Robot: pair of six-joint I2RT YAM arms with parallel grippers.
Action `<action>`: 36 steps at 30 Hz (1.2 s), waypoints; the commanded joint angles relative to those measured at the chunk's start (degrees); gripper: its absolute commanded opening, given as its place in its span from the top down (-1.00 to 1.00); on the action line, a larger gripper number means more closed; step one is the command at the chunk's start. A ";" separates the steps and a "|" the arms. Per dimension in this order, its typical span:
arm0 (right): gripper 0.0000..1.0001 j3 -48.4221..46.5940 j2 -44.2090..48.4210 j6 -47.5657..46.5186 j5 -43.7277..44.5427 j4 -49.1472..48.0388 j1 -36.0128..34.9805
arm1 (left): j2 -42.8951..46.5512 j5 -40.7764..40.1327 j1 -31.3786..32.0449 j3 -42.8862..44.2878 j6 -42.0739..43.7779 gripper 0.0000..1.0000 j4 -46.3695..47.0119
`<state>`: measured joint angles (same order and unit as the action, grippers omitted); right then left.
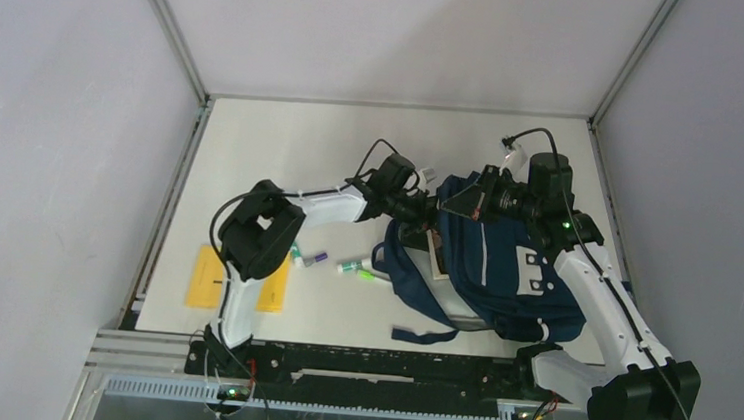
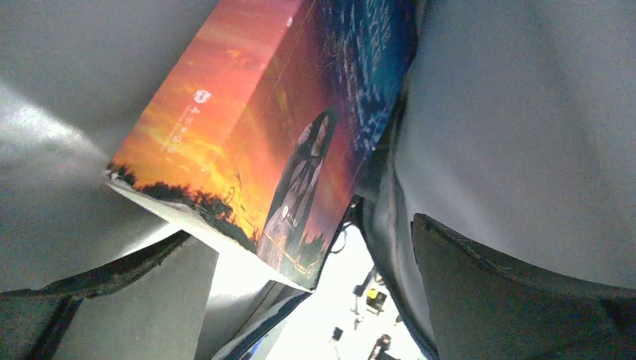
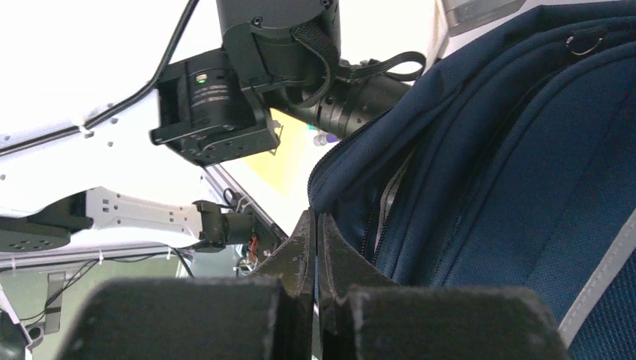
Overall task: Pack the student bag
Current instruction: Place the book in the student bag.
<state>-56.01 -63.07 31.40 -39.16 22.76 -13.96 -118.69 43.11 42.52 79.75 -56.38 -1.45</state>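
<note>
The student bag [image 1: 504,271] is a navy backpack with white piping, lying at the right with its opening facing left. My right gripper [image 1: 464,205] is shut on the fabric rim of that opening [image 3: 330,187]; its own view shows the jaws [image 3: 316,221] pressed together on a thin blue edge. My left gripper [image 1: 426,209] reaches into the opening. In its own view, its fingers [image 2: 510,300] stand wide apart inside the grey lining [image 2: 525,112]. A book with an orange sunset cover [image 2: 247,135] stands just ahead of them, its corner between the jaws. The book's edge shows in the top view [image 1: 435,250].
A yellow notebook [image 1: 232,279] lies on the table at the front left, partly under the left arm. Some small pens or markers [image 1: 309,258] [image 1: 358,269] lie between it and the bag. The left wrist [image 3: 247,67] hangs just above the bag's opening. Grey walls enclose the table.
</note>
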 commanded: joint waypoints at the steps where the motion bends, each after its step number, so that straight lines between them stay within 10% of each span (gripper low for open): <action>1: 1.00 -1.56 0.97 0.82 0.31 -4.16 -0.13 | 7.95 -2.64 -0.18 4.93 9.81 -1.00 -10.64; 15: 1.00 -1.56 1.40 0.51 2.34 -3.19 0.04 | 14.66 -17.04 -1.37 6.96 22.35 -1.00 -24.19; 25: 1.00 -1.10 0.27 1.34 4.33 -4.00 0.18 | 19.73 -12.03 -2.11 8.39 31.22 -0.76 -31.49; 36: 1.00 -0.78 -2.36 -3.86 13.04 -0.06 -3.43 | 40.62 -26.19 -12.06 -11.58 29.02 -0.90 -33.33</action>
<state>-55.99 -64.01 31.33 -33.91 22.74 -14.55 -88.51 25.28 35.92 75.57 -26.89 -33.63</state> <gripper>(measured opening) 0.006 0.937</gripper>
